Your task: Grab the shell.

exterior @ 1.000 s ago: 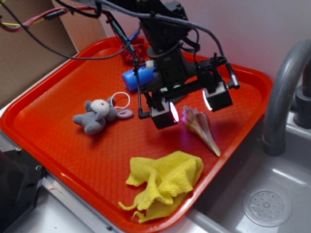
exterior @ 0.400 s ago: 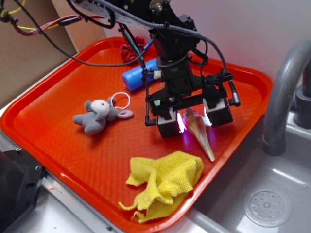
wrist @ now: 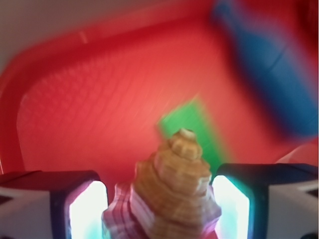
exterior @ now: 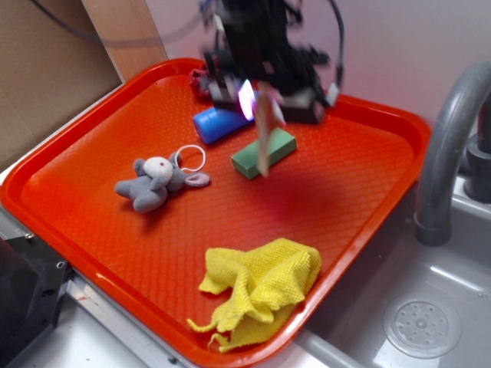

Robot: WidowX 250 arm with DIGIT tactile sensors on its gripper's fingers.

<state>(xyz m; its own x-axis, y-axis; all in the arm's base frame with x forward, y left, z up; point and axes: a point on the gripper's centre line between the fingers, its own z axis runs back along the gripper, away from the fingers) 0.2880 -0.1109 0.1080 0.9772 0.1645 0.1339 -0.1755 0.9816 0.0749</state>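
Observation:
My gripper (exterior: 265, 98) is raised above the back of the red tray (exterior: 92, 146), blurred by motion, and is shut on the shell (exterior: 265, 134), whose pale pointed tail hangs down in front of the green block (exterior: 265, 152). In the wrist view the tan spiral shell (wrist: 172, 189) fills the gap between the two lit fingers (wrist: 87, 209), its tip pointing away, with the gripper (wrist: 159, 209) closed against its sides. The green block (wrist: 199, 129) lies on the tray below.
A blue bottle (exterior: 217, 123) lies at the back of the tray and shows in the wrist view (wrist: 271, 74). A grey plush mouse (exterior: 153, 182) lies at the left, a yellow cloth (exterior: 257, 291) at the front. A sink and grey faucet (exterior: 449, 153) are at the right.
The gripper closed on the shell where it lay on the tray's right side and has lifted it up and toward the back, uncovering the green block.

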